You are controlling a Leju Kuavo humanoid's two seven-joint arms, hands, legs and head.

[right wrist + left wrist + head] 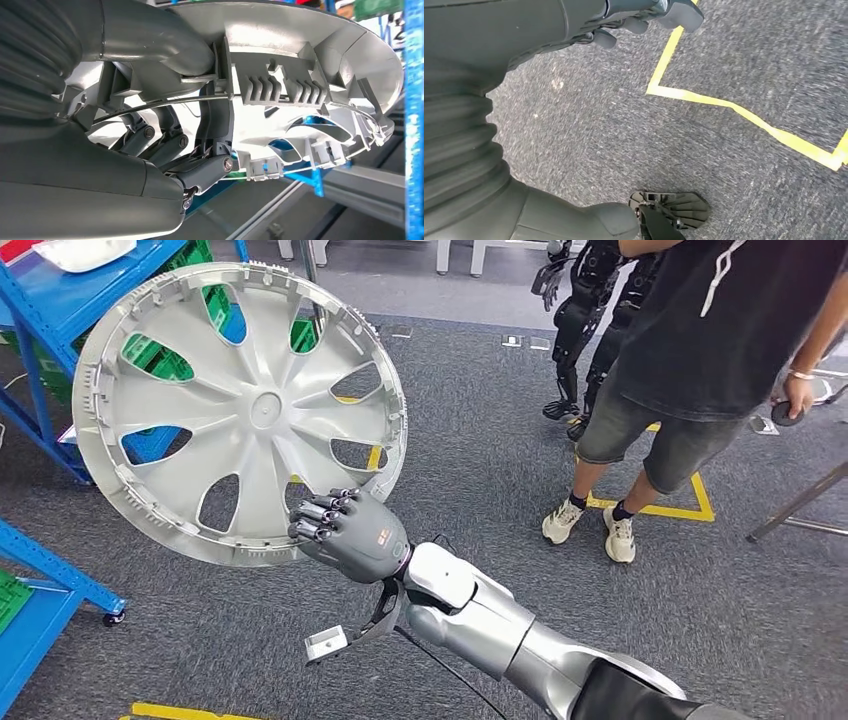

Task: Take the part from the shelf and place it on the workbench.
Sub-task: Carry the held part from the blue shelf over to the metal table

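While gripped at its lower rim by the right hand, the silver plastic spoked wheel cover is held up in the air, tilted, in front of the blue metal shelf. Fingers curl over the rim. Left hand hangs above grey carpet with yellow tape, fingers curled, holding nothing. Person in dark shirt stands near.

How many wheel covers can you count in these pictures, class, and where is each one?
1. The silver wheel cover is held up by its lower rim in the robot's right hand, in front of the blue shelf. Others may sit on the shelf out of sight.
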